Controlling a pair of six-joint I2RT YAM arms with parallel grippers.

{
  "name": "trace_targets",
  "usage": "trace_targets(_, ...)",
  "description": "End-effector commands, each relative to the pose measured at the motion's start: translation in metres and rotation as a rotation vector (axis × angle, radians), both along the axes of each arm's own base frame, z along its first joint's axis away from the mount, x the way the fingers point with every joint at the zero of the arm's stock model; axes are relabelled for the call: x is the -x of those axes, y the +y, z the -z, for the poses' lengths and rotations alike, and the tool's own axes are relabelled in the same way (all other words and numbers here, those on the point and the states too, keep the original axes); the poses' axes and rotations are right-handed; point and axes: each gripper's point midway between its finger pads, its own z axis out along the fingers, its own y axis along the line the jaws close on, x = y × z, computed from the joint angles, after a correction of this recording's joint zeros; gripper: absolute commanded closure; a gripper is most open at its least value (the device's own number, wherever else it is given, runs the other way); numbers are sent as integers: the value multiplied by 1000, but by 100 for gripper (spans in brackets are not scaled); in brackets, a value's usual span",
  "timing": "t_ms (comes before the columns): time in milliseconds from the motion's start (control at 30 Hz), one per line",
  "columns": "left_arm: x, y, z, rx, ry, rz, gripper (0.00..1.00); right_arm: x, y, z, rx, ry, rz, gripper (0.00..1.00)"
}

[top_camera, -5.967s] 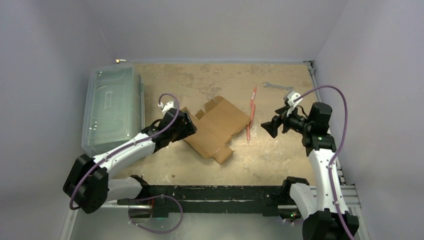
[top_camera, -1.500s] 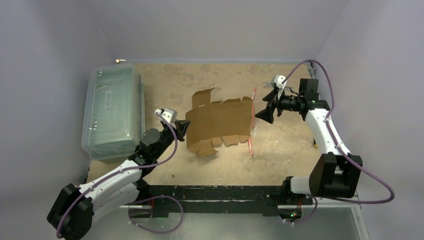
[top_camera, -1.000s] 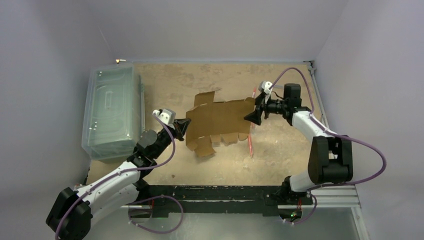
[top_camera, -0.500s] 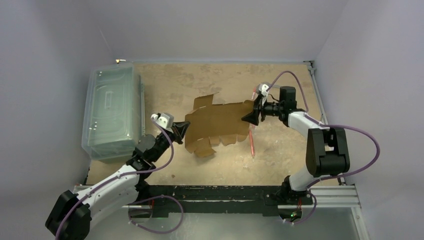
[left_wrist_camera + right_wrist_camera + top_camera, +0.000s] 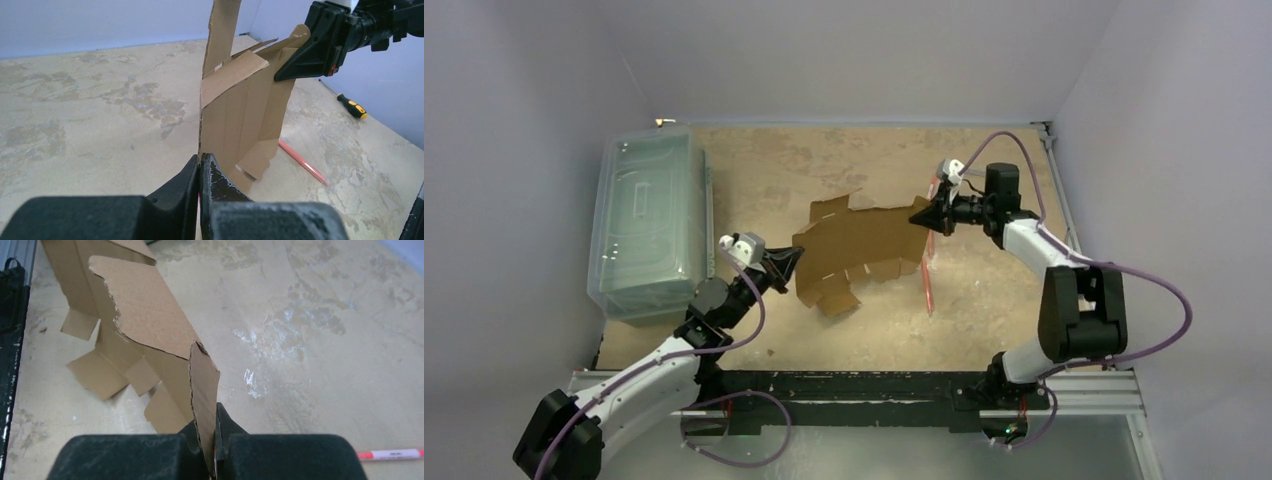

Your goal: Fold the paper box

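The paper box [image 5: 859,250] is a flat brown die-cut cardboard sheet with flaps, lifted off the table and held between both arms. My left gripper [image 5: 792,258] is shut on its left edge. In the left wrist view the sheet [image 5: 240,115] stands on edge straight out from my closed left gripper [image 5: 200,162]. My right gripper [image 5: 921,217] is shut on the sheet's right corner. In the right wrist view a cardboard flap [image 5: 204,385] is pinched in my right gripper [image 5: 212,440], and the panels [image 5: 145,320] spread away to the left.
A large clear plastic bin [image 5: 649,225] stands along the left side of the table. A red pen [image 5: 927,275] lies under the sheet's right end. A yellow-and-black screwdriver [image 5: 352,106] lies near the right wall.
My right gripper has gone from open to shut on the sheet's right corner. The left arm has risen, with its gripper gone from open to shut on the sheet.
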Motion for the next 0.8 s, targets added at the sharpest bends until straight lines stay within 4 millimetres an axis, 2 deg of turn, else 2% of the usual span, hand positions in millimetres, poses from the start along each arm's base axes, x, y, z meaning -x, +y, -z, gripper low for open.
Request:
trace_targets(0,6,0,-26,64,-118,23,100,7,-6,-42,62,-226,-15,100)
trace_targets(133,7,1,-19,34,-183,24,100,6,-13,-39,111,-296,28,100)
trace_targets(300,4,-9,-7,-25,-211,61,100,2,-15,-26,124,-279,39,99)
trace_targets(600,3,-11,10,-55,-193,70,100,2,-11,1,122,-164,-1,84)
trace_targets(767,4,-9,12,-60,-190,67,100,5,-6,8,89,-116,-32,68)
